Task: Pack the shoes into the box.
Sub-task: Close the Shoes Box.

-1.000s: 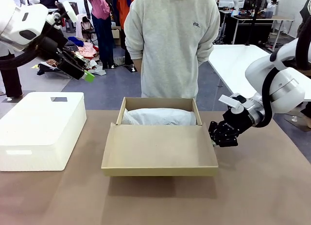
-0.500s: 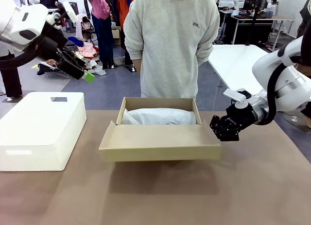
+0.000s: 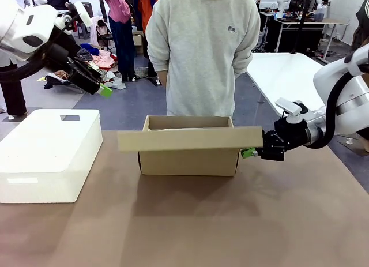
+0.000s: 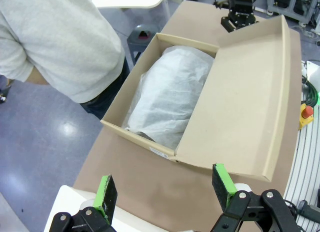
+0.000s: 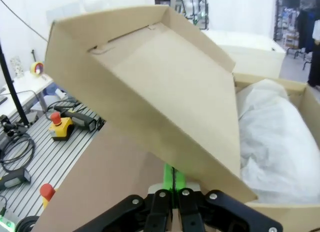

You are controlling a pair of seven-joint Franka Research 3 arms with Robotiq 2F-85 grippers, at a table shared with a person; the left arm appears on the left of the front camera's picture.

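- Our right gripper (image 3: 249, 153) has its fingers pressed together; its green tips sit under the near corner of the box's flap lid (image 3: 190, 139), and we cannot tell whether they pinch the card or merely prop it.
- The box (image 3: 188, 161) lies just ahead of that gripper, white tissue paper (image 5: 280, 142) mounded inside; the shoes are presumably wrapped beneath.
- Our left gripper (image 4: 166, 191) hangs well above, spread wide and empty.
- Risk: the lid could slide off the tips and drop open, or snag on the mounded tissue and drag the box.
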